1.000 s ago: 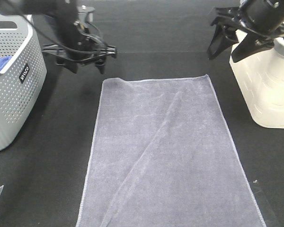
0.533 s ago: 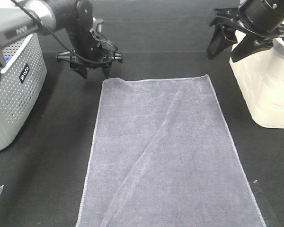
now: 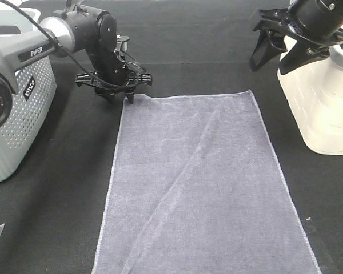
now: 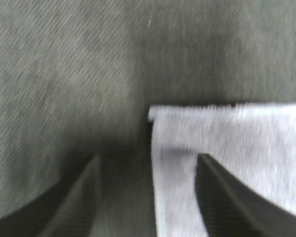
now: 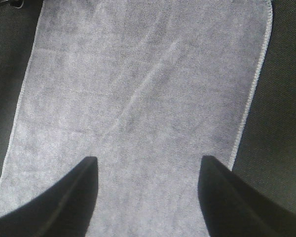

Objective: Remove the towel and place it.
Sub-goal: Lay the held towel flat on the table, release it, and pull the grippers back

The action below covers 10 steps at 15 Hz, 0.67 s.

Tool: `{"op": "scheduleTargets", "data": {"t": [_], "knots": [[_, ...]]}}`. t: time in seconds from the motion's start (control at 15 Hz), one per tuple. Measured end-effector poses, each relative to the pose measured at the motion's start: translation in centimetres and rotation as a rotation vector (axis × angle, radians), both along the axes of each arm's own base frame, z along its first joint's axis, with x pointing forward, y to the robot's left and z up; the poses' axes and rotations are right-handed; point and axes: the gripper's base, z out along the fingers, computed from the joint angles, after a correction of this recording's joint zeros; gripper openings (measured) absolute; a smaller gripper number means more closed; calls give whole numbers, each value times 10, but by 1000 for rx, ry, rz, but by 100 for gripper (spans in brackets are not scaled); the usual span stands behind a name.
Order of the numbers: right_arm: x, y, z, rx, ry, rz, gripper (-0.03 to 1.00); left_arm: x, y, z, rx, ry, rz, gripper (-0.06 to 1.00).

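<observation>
I am looking down from the high camera at the towel [image 3: 200, 182], which is lying spread flat along the black counter [image 3: 57, 217], one long diagonal crease running through it; it is sitting between the grey perforated laundry basket [image 3: 17, 131] on the left and the white basket [image 3: 320, 114] on the right, touching neither.

The change is all on the left side; a second ago the left gripper [image 3: 120, 100] was hanging back from the cloth with its jaws spread wider, and now it is dropping onto the far left corner [image 4: 155, 112] of the towel and starting to narrow. In the left wrist view the jaws are standing part-open and straddling that corner; one finger is lying over bare counter, the other over the cloth; the picture is blurring, but I am seeing a gap on both sides, so nothing is being held yet.

The right gripper [image 3: 270, 67] is not moving at all; it is hovering high beside the white basket, jaws wide apart and empty, its wrist camera looking down over the towel.

I am reading this as a pinch on the corner beginning; the pick-up is only now getting under way, and the fingers are needing to close fully on the hem before any lift.
</observation>
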Motion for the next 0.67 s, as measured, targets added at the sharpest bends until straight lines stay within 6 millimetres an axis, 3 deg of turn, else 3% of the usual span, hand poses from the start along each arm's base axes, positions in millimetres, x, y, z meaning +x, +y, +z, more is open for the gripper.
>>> {"op": "scheduleTargets", "data": {"t": [0.67], "knots": [[0,0,0,0,0,0,57,1,0,-9,4,3,-5,48]]}}
